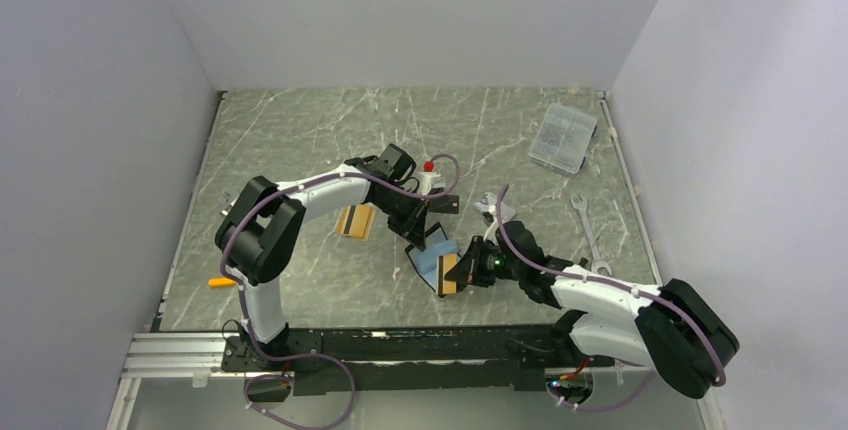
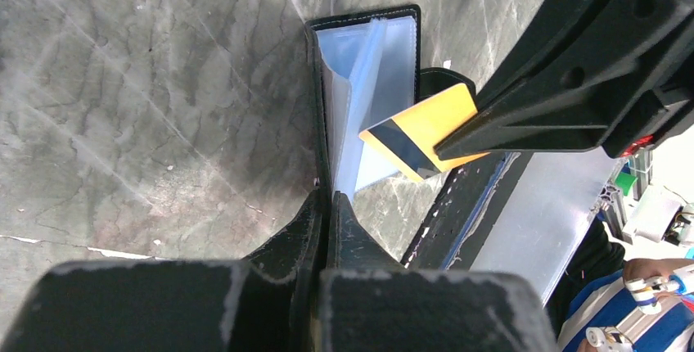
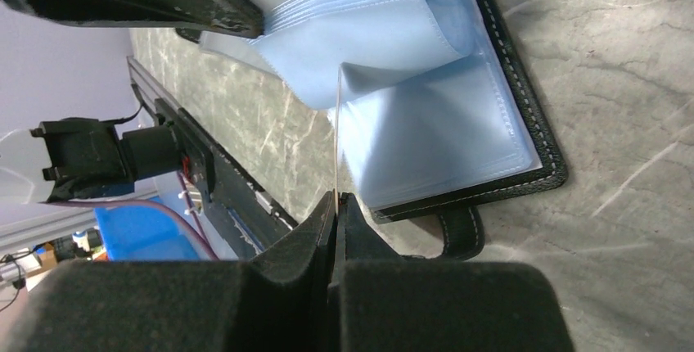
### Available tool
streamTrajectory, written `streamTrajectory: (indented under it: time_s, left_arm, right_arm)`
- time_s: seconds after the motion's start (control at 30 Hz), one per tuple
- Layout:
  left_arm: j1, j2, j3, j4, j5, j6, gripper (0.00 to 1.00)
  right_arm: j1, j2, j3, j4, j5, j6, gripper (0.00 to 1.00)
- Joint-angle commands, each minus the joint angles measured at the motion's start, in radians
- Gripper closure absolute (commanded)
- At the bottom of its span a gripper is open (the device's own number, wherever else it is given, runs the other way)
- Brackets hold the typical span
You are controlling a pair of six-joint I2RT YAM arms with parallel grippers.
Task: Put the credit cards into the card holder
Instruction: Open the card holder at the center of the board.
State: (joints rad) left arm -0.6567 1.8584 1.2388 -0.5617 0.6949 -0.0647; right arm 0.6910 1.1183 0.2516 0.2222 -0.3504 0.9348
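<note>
Right claw (image 3: 335,202) pinches the orange-gold credit card (image 2: 421,129), corner at the blue sleeves (image 3: 425,123); left claw (image 2: 330,205) clamps the card holder (image 2: 344,65) open mid-table; insertion step; next needs edge-to-pocket alignment.

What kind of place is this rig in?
Likely a robot lab test cell, not a home: plain white walls box in a marble-pattern tabletop, with an aluminium mounting rail along its near edge.
</note>
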Motion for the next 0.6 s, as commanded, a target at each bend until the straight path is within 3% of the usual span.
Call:
streamTrajectory:
  time_s: [0.0,0.4,0.57]
  left_arm:
    - [0.000,-0.024,-0.002,0.026,0.035,-0.001,1.00]
    - [0.003,-0.024,0.000,0.020,0.028,-0.001,1.00]
    - [0.004,-0.028,0.000,0.030,0.077,-0.021,1.00]
  right_arm:
    - [0.005,-0.082,0.002,-0.038,0.003,-0.023,1.00]
    - [0.008,-0.187,0.043,-0.136,0.015,-0.059,1.00]
    - [0.008,-0.128,0.125,-0.158,0.017,-0.101,1.00]
